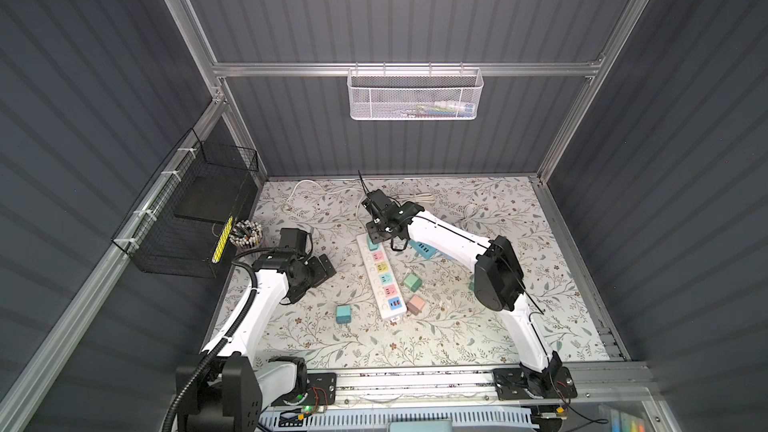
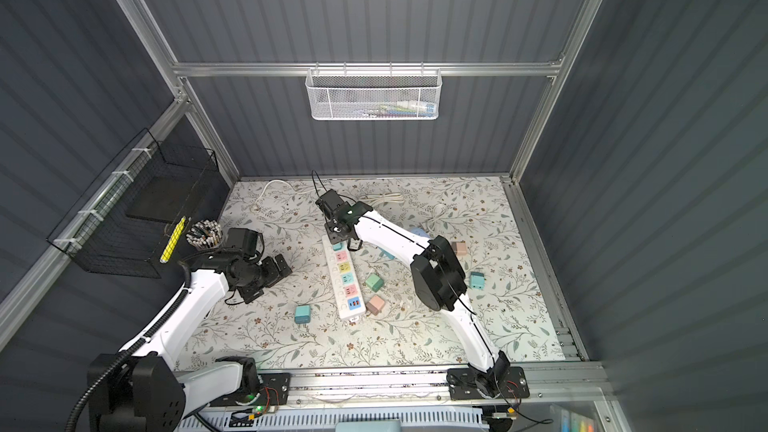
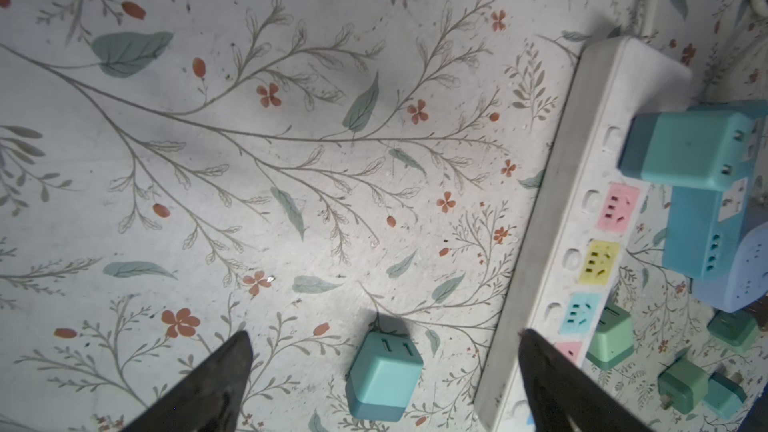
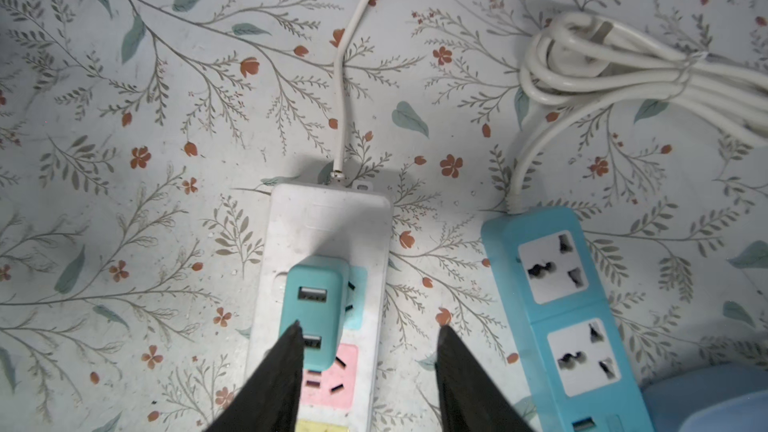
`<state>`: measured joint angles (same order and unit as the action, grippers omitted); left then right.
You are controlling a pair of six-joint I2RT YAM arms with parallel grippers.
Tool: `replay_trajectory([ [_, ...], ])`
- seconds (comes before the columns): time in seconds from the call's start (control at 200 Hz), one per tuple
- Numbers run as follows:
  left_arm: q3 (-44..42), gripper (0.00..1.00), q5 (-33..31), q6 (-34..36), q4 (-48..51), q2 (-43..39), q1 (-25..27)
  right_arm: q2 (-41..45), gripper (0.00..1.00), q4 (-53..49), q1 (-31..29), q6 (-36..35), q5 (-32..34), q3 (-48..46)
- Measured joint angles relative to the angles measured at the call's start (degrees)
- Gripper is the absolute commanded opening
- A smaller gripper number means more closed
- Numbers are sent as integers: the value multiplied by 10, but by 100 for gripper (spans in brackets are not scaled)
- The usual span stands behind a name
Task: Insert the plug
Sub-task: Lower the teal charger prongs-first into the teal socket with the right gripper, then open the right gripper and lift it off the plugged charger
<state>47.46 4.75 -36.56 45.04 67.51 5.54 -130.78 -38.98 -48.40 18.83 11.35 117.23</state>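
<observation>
At about 9 o'clock from the white power strip [image 1: 380,274], the left gripper [image 3: 384,332] hangs over the floral mat [image 3: 249,160], jaws spread wide and empty. At the strip's 12 o'clock end the teal plug [image 4: 316,309] stands on the last socket. The right gripper [image 4: 369,324] hovers over it, jaws partly apart, gripping nothing.

No legible text or labels

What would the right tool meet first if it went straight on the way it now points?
Probably the teal plug seated in the white power strip: in the wrist view the right tool, jaws open, points down at it, one fingertip overlapping it. Depth is unclear.
</observation>
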Motion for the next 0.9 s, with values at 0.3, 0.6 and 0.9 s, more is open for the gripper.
replay_trajectory([
  [0.3,-11,100,0,0,-1,-9,0,-1,51,31,1,0,-8,-30],
  [0.6,-16,99,-25,0,3,-12,42,12,54,38,2,-5,-10,-45],
  [0.9,-15,89,-67,-5,22,19,133,139,55,53,3,-15,-11,-122],
])
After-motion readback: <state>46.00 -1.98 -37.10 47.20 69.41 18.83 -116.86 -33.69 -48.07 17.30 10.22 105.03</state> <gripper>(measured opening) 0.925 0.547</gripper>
